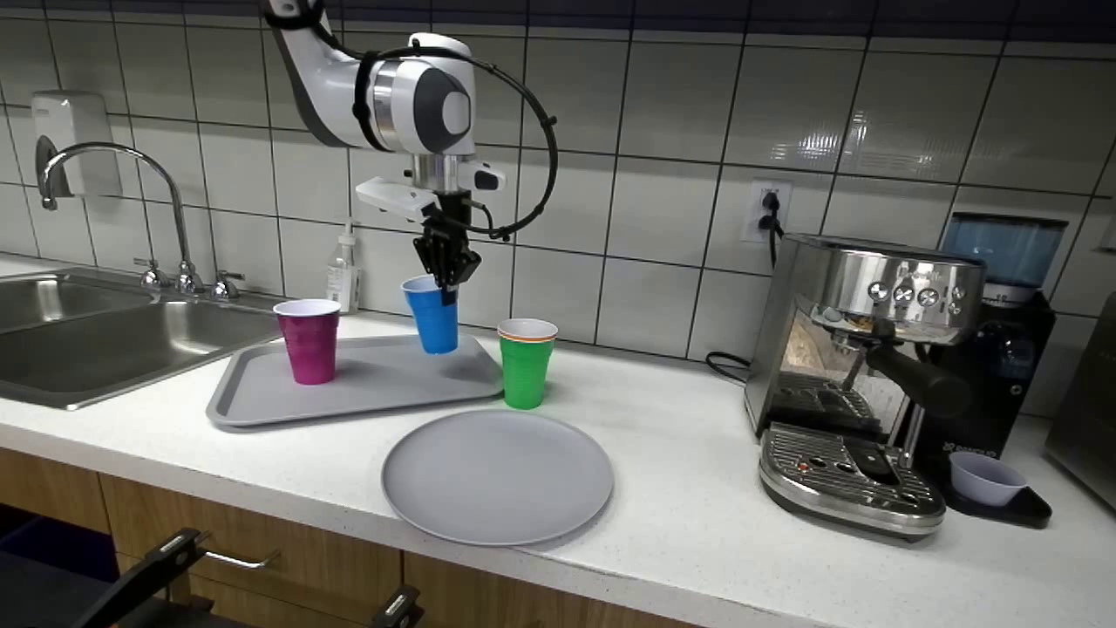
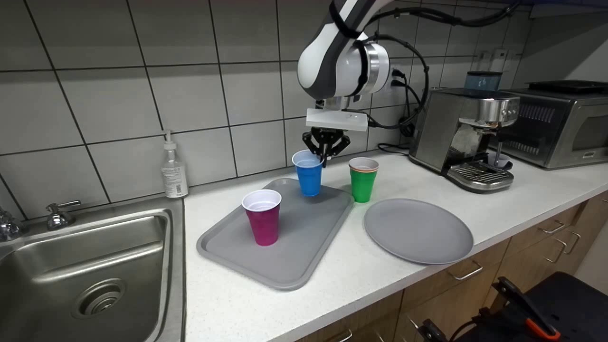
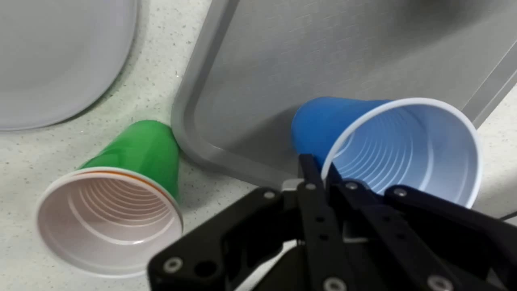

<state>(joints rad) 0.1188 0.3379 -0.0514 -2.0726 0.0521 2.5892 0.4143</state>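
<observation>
In the wrist view's lower middle, the gripper (image 3: pixel 322 171) pinches the rim of the blue plastic cup (image 3: pixel 408 141), fingers nearly together. The cup is right of center, over the gray serving tray (image 3: pixel 258 68); a green-sided cup stack (image 3: pixel 139 149) stands lower left.

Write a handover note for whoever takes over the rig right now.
End effector: closed on the blue cup at its rim.
Where things are: blue cup over the tray, base contact unclear; magenta cup standing on the tray; green cup stack on the counter beside it.
Done: blue cup gripped.
Left: releasing it, probably once its base sits flat.
</observation>
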